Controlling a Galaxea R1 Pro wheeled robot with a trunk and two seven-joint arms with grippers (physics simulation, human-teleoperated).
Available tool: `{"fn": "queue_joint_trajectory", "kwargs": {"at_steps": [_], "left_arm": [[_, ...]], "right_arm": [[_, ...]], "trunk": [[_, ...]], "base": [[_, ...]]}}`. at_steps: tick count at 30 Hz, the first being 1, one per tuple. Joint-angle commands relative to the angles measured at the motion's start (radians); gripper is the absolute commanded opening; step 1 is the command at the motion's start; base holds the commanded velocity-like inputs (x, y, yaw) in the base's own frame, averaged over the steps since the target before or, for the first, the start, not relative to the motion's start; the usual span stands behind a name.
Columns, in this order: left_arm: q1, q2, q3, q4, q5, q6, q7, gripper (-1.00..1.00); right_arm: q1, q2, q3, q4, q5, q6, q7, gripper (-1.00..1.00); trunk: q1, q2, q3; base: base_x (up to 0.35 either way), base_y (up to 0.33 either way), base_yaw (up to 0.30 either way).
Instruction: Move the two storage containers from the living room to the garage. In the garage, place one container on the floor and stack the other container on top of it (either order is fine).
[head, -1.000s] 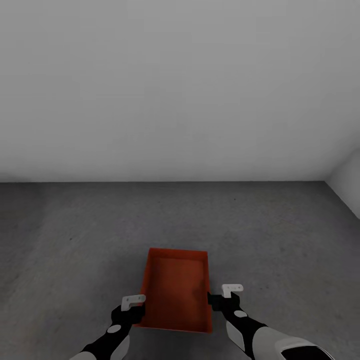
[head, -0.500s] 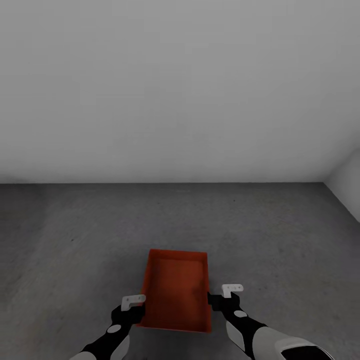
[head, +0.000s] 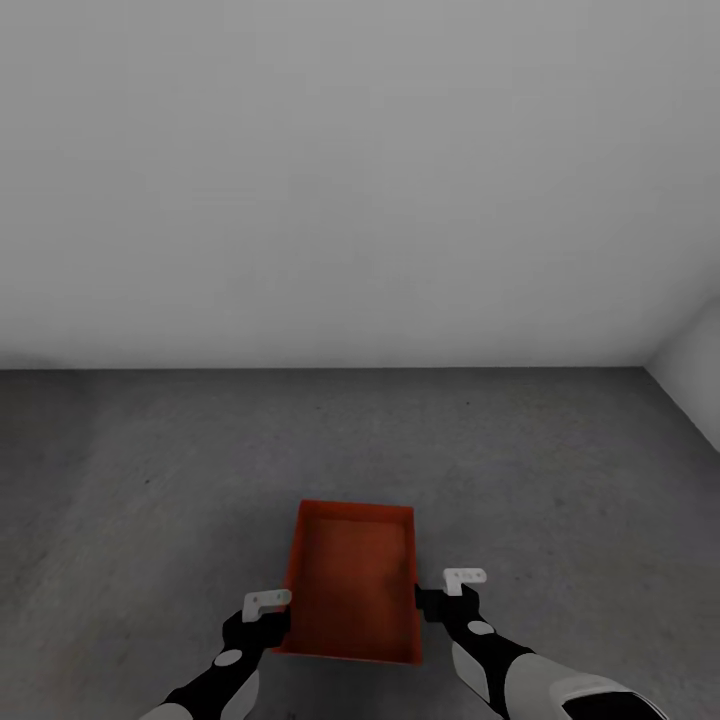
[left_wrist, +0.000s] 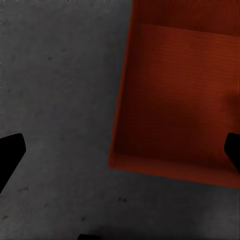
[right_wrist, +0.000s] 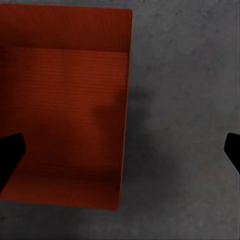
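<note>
One red-orange open-top storage container (head: 350, 580) rests on the dark grey concrete floor (head: 150, 470) of the garage, straight in front of me and empty. My left gripper (head: 268, 612) hovers over its left wall near the front corner, open, with one fingertip on each side of that wall (left_wrist: 121, 150). My right gripper (head: 440, 597) hangs open over the right wall in the same way (right_wrist: 120, 150), touching nothing. In both wrist views the container (left_wrist: 175, 100) (right_wrist: 65, 110) lies below the fingers. The second container is out of view.
A plain white wall (head: 360, 180) runs across the back and meets the floor about a body length beyond the container. A second white wall (head: 695, 370) comes in at the far right corner. Bare concrete surrounds the container.
The whole picture has shifted slightly downward, so the camera has moved. The container looks a touch smaller under the grippers. Both grippers stay open in the same pose.
</note>
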Motion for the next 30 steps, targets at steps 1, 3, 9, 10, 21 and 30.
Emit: {"fn": "queue_joint_trajectory", "kwargs": {"at_steps": [1,3,9,10,21,30], "left_arm": [[-0.001,0.0,-0.009,0.001,0.009,-0.004,0.005,1.0],[-0.001,0.0,-0.009,0.001,0.009,-0.004,0.005,1.0],[-0.001,0.0,-0.009,0.001,0.008,-0.004,0.005,1.0],[-0.001,0.0,-0.009,0.001,0.008,-0.004,0.005,1.0],[-0.001,0.0,-0.009,0.0,0.008,-0.004,0.005,1.0],[-0.001,-0.001,-0.009,-0.001,0.008,-0.004,0.005,1.0]], "right_arm": [[-0.001,0.0,0.009,0.001,-0.008,-0.003,-0.003,1.0],[-0.001,0.001,0.009,0.001,-0.008,-0.004,-0.003,1.0],[-0.001,0.001,0.009,0.001,-0.007,-0.004,-0.003,1.0],[-0.001,0.001,0.009,0.001,-0.008,-0.004,-0.003,1.0],[-0.001,0.001,0.009,0.001,-0.008,-0.005,-0.003,1.0],[-0.001,0.001,0.009,0.001,-0.008,-0.006,-0.004,1.0]], "trunk": [[-0.004,0.007,0.003],[-0.012,0.021,0.009],[-0.035,0.063,0.028],[-0.035,0.063,0.028],[-0.035,0.063,0.043],[-0.035,0.063,0.057]], "base": [[0.0,0.0,0.0],[0.0,0.0,0.0],[0.0,0.0,0.0],[0.0,0.0,0.0],[0.0,0.0,0.0],[0.0,0.0,0.0]]}}
